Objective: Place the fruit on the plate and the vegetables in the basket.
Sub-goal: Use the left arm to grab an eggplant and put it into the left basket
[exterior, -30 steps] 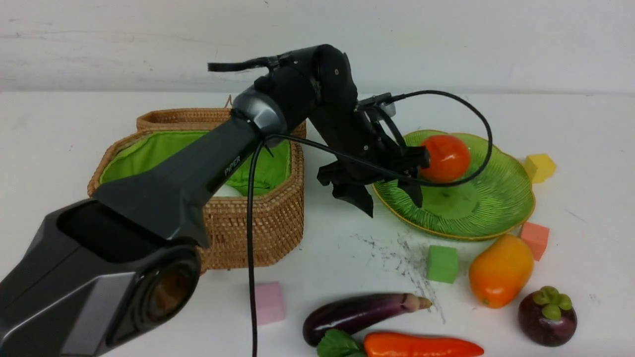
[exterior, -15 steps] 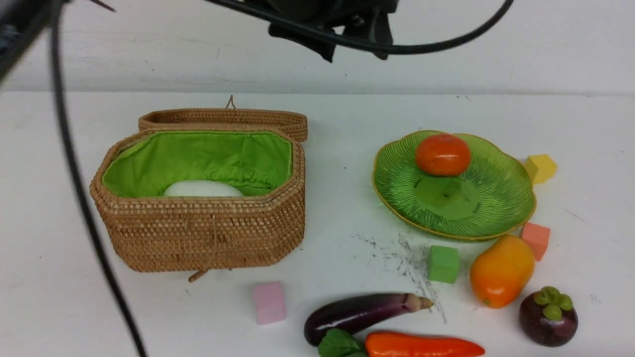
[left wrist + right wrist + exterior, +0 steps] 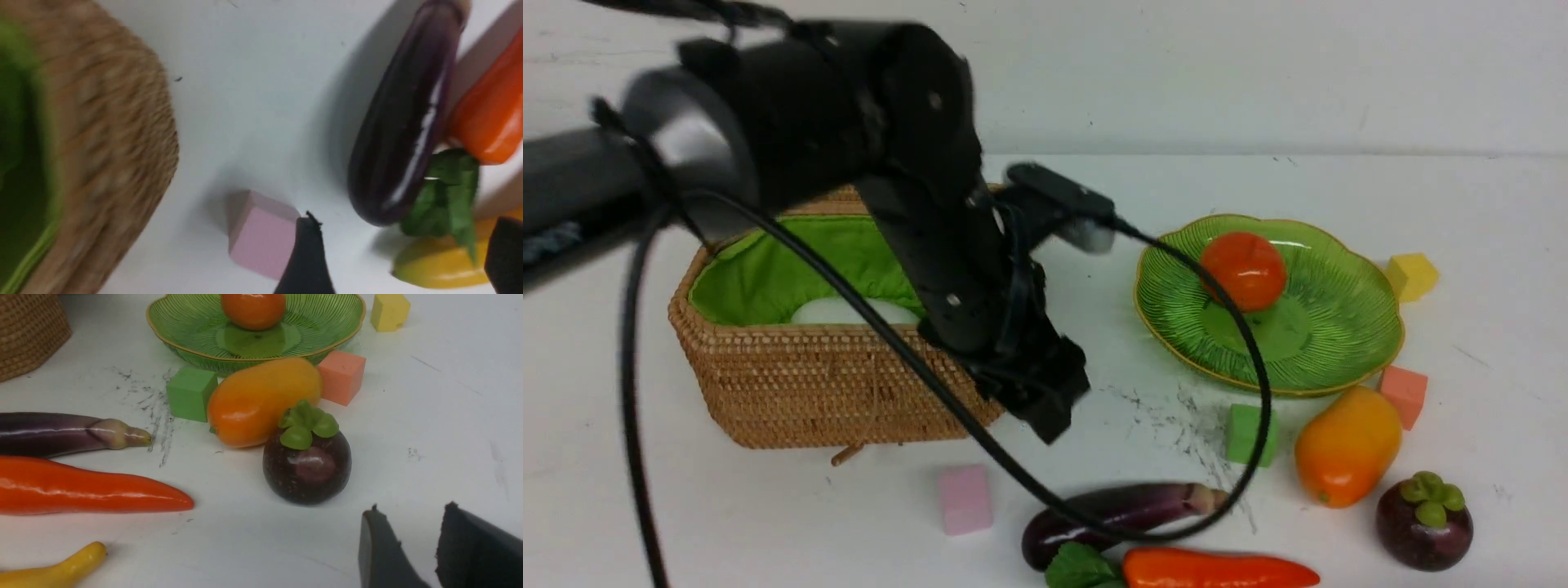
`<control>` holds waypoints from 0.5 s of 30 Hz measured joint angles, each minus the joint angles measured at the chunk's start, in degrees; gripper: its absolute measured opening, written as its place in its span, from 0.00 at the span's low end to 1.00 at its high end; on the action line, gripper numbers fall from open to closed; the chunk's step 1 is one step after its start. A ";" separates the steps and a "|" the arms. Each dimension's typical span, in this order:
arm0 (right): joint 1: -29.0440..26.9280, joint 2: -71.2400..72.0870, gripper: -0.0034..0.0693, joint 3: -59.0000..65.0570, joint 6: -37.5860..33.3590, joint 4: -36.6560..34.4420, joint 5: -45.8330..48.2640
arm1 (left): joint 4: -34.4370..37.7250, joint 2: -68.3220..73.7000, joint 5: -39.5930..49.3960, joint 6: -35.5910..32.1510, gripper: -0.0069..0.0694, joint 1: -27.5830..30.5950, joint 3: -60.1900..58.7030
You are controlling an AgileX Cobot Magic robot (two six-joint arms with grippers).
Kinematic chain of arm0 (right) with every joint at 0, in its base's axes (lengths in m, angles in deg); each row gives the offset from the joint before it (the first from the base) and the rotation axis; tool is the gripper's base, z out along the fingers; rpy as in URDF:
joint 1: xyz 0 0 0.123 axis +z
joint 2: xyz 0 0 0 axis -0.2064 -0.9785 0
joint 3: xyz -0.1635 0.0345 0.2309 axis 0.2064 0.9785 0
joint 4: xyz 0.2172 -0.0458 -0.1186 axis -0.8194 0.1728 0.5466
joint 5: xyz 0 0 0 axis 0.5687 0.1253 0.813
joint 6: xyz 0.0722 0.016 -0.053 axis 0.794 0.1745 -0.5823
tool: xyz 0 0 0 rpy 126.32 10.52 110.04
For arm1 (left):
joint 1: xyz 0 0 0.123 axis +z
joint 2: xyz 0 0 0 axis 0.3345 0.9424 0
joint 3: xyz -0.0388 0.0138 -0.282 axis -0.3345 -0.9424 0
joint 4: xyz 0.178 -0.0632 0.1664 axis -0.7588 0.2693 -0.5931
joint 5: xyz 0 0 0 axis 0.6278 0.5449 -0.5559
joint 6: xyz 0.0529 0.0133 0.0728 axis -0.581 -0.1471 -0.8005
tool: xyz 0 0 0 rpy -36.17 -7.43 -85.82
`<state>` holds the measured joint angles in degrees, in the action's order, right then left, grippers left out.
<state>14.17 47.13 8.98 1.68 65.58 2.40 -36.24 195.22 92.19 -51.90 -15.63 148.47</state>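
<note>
White tabletop (image 3: 768,506) is shown, with the persimmon (image 3: 1243,269) laid on the plate (image 3: 1347,351) right of centre and a radish (image 3: 849,311) in the basket (image 3: 833,384) at left. Left gripper (image 3: 404,241) and right gripper (image 3: 412,531) are seen with jaws apart, empty.

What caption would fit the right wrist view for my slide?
Right hand, open and empty, faces the mangosteen and mango; one persimmon already lies on the green plate.
</note>
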 joint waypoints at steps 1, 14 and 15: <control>0.00 0.00 0.38 0.00 0.00 0.00 0.00 | -2.11 1.28 -0.54 -0.05 0.79 -1.38 0.01; 0.00 0.00 0.38 0.00 0.00 0.00 0.00 | -10.13 10.62 -5.45 -0.05 0.79 -8.64 0.01; 0.00 0.00 0.38 0.00 0.00 0.00 0.00 | -9.70 11.03 -5.78 -0.05 0.79 -8.64 0.01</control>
<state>14.17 47.13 8.98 1.68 65.58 2.40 -45.94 206.25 86.41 -51.95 -24.27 148.48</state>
